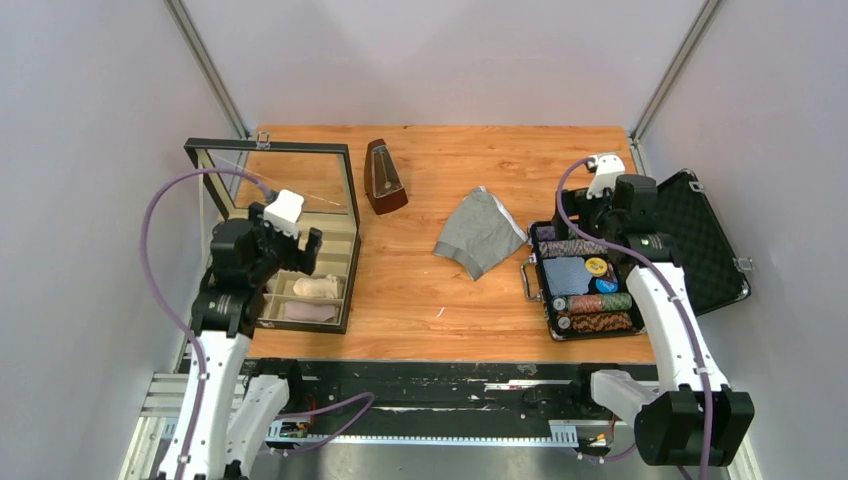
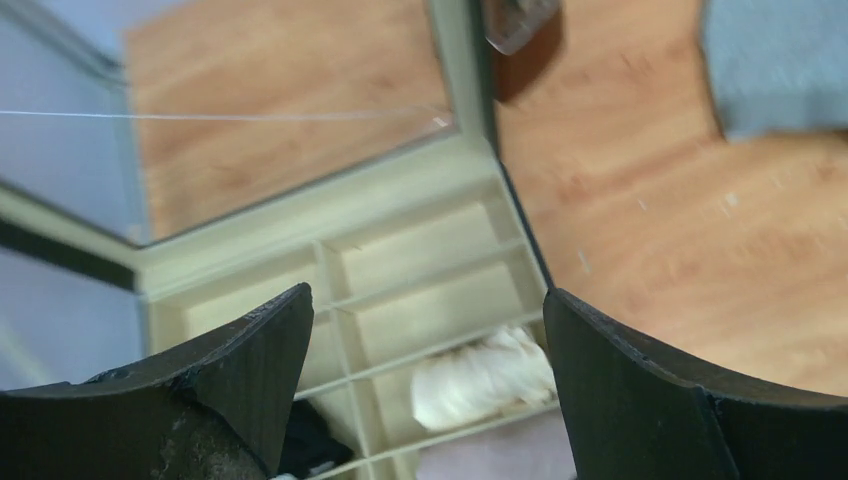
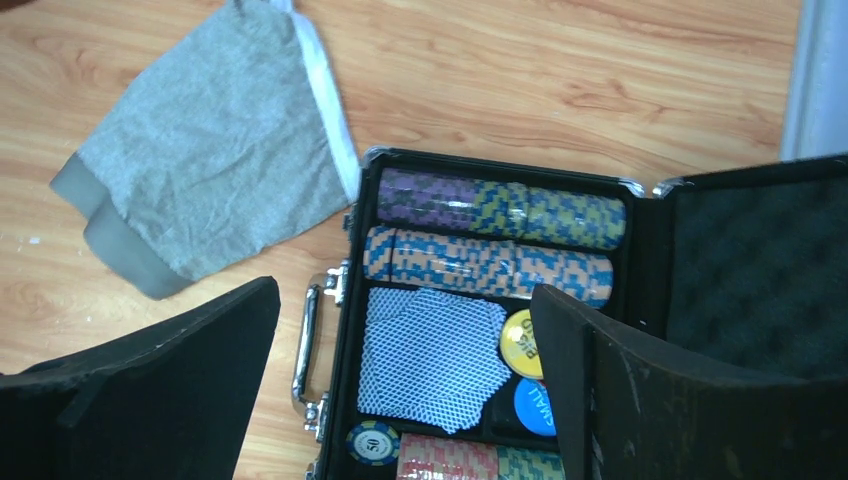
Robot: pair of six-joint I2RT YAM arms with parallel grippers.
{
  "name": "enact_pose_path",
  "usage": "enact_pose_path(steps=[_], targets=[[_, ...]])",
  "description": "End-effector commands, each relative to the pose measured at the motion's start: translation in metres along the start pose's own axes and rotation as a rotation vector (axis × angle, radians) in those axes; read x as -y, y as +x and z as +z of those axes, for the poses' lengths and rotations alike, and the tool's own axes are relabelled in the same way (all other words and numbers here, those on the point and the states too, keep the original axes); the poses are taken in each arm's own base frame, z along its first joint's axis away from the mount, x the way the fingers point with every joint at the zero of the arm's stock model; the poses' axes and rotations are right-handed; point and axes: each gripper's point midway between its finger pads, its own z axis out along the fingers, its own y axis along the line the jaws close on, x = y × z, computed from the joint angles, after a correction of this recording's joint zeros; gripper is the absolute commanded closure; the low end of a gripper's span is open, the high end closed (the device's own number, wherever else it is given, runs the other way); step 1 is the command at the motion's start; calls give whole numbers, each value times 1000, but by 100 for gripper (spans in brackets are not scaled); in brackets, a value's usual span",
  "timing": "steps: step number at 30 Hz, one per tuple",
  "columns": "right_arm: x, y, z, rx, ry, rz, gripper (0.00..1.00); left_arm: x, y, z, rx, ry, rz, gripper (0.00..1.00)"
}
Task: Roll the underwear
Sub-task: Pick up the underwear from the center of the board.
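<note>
Counts one underwear (image 1: 480, 232), flat and unrolled in the middle of the table (image 1: 420, 290), right of one metronome (image 1: 384, 178) and just beside one open chip case (image 1: 548, 300); adds, at the left edge, one glass-lidded box (image 1: 350, 270) with several cloth items (image 1: 315, 288) inside. Finds the left pincer (image 2: 425, 330) spread wide and empty above the box's compartments, arm bent forward over them. Finds the right pincer (image 3: 405, 300) equally wide, empty, pointing down over the chip case, underwear off to the left.
</note>
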Motion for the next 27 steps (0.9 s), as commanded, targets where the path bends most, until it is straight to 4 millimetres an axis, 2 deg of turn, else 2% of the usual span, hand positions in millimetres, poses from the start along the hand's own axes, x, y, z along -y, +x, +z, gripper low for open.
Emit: enact_pose_path(steps=[1,6,9,14,17,19,20,27], targets=[[-29,4,14,-3,-158,-94,0,55,33,7,-134,348,33,8],[-85,24,22,-14,-537,-338,1,74,53,20,-252,498,72,9],[-100,28,47,-57,-583,-361,14,77,48,28,-270,537,109,10],[-94,21,113,-185,-534,-229,32,84,43,39,-285,581,160,10],[-84,13,148,-194,-475,-196,33,88,41,42,-282,594,175,10],[-83,11,166,-205,-468,-188,33,91,39,44,-282,604,169,10],[-82,17,176,-229,-462,-175,33,91,35,44,-275,605,167,10],[-89,34,204,-295,-506,-129,37,93,30,42,-258,614,178,9]])
